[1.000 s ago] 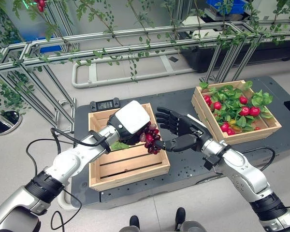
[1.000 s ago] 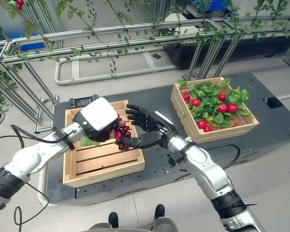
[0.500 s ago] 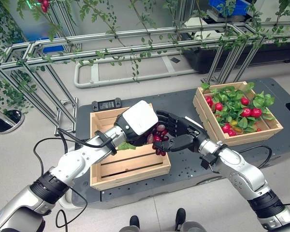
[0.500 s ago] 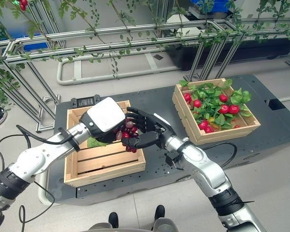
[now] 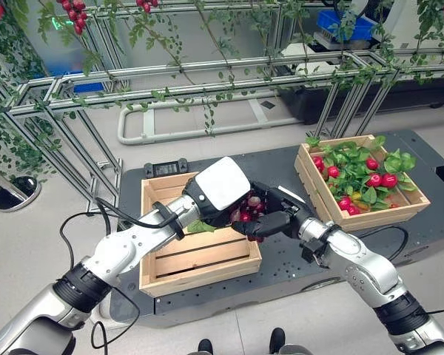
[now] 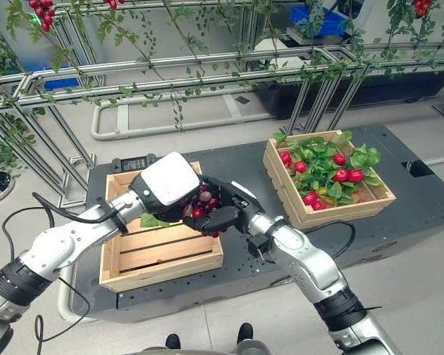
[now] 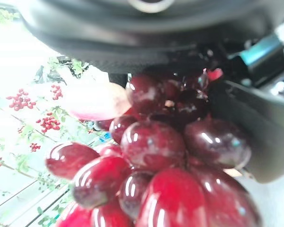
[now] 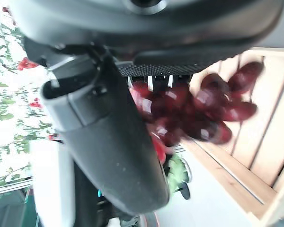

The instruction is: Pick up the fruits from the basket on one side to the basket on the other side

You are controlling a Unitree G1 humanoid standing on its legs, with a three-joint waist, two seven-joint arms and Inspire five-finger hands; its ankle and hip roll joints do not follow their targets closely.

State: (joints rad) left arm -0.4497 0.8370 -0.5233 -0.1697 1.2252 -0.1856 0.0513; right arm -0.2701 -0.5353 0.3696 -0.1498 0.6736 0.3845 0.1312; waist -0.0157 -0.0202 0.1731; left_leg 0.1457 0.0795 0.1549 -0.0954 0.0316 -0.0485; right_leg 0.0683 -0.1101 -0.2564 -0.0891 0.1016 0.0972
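My left hand [image 5: 220,185], white cover on its back, is shut on a bunch of dark red grapes [image 5: 246,210] above the right rim of the near-left wooden crate [image 5: 200,266]. From the right, my right hand [image 5: 274,222] meets it, thumb curled under the bunch and fingers still open behind it. The glossy grapes [image 7: 156,156] hang against the left palm in the left wrist view. In the right wrist view the grapes [image 8: 189,111] sit between the right palm and thumb [image 8: 109,142]. A green leaf [image 5: 201,226] hangs by the bunch above the left crate.
A second wooden crate [image 5: 370,218] at the right holds several red fruits among green leaves [image 5: 359,170]. Both crates stand on a dark platform [image 5: 281,255]. Behind runs a metal frame with vines [image 5: 207,74]. A person's shoes [image 5: 277,342] show at the near edge.
My right hand has moved in from open beside the bunch to closing round it. Both hands have come together over the left crate's right rim. The camera has tilted up slightly.
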